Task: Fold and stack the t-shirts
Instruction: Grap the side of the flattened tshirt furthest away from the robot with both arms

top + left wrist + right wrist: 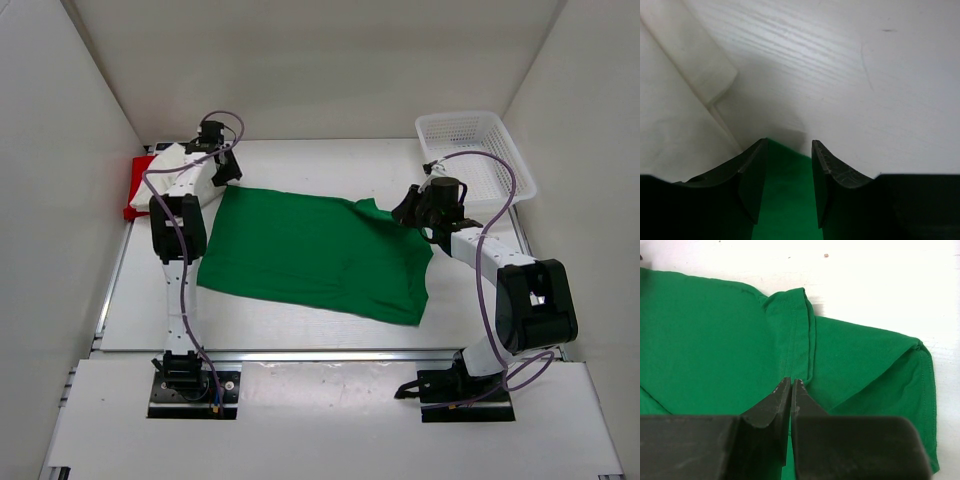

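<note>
- Seen from above, a green t-shirt (310,250) lies spread flat across the middle of the white desk (290,328), just beyond the two arm bases.
- The right claw (791,382) is raised above the shirt's right far corner, beside a sleeve. Its jaws are pressed together. Whether any cloth is caught between them cannot be told.
- The left claw (789,145) is at the shirt's far left corner, jaws spread, with green cloth showing in the gap.
- Just left of that claw lies a white t-shirt (675,115), with a red t-shirt (133,185) beside it against the left wall.
- A white mesh basket (512,160) stands in the far right corner.
</note>
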`<state>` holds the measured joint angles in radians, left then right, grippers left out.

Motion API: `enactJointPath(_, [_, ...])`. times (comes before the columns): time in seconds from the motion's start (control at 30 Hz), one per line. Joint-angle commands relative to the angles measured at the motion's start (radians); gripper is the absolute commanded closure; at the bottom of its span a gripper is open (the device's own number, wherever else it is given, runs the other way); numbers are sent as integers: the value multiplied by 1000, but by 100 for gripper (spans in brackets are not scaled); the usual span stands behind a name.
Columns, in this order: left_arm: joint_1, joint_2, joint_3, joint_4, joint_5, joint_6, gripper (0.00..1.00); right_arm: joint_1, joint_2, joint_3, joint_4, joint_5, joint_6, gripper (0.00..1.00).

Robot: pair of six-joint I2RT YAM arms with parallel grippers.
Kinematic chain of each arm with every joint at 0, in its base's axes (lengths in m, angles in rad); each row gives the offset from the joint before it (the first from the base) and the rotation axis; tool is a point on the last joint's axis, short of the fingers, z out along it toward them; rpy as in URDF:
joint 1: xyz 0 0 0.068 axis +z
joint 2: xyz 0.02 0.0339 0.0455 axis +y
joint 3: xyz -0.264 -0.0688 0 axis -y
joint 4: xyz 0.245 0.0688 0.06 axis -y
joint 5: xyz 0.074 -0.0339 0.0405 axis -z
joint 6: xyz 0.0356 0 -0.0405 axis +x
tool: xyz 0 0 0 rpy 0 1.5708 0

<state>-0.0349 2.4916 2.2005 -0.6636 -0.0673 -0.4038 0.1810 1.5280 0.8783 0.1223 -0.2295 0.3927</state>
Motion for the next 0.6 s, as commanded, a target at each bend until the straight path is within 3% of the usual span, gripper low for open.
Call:
enactJointPath(0.0, [21, -52, -22, -33, 15, 16, 49, -3, -34, -12, 71, -4, 1, 100])
enactJointPath(0.17, [10, -152, -191, 99, 38, 3, 46, 3, -9, -10, 74, -17, 9, 100])
enactJointPath(0.4, [1, -85, -99, 7, 11, 11, 48, 0, -51, -42, 88, -16, 11, 100])
enactJointPath(0.57, [-5, -82, -93, 22, -20, 11, 62, -5, -55, -41, 92, -24, 14, 100])
